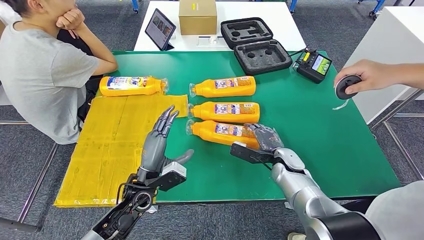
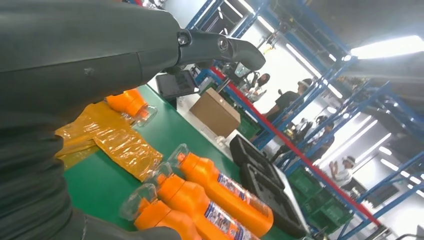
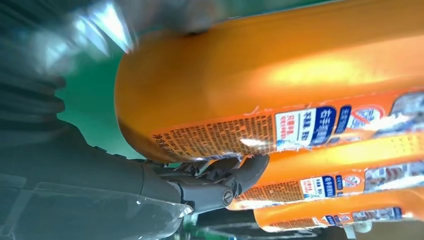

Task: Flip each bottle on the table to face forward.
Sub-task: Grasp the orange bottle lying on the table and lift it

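Four orange bottles lie on their sides on the green table (image 1: 325, 140). One bottle (image 1: 130, 85) is at the far left beside the yellow mat. Three lie in a column: far bottle (image 1: 223, 87), middle bottle (image 1: 225, 111), nearest bottle (image 1: 220, 131). My right hand (image 1: 265, 137) grips the base end of the nearest bottle (image 3: 270, 90), with its dark fingers (image 3: 220, 175) curled over its far side. My left hand (image 1: 160, 137) is raised left of the column, fingers straight and apart, holding nothing. In the left wrist view its forefinger (image 2: 220, 47) stands above the three bottles (image 2: 225, 192).
A yellow mat (image 1: 115, 145) covers the table's left part. A person (image 1: 40, 75) sits at the left. Another person's hand (image 1: 365, 75) holds a black roll at the right edge. At the back are a black foam case (image 1: 255, 45), a cardboard box (image 1: 197, 17), a tablet (image 1: 160, 29) and a screen device (image 1: 313, 65).
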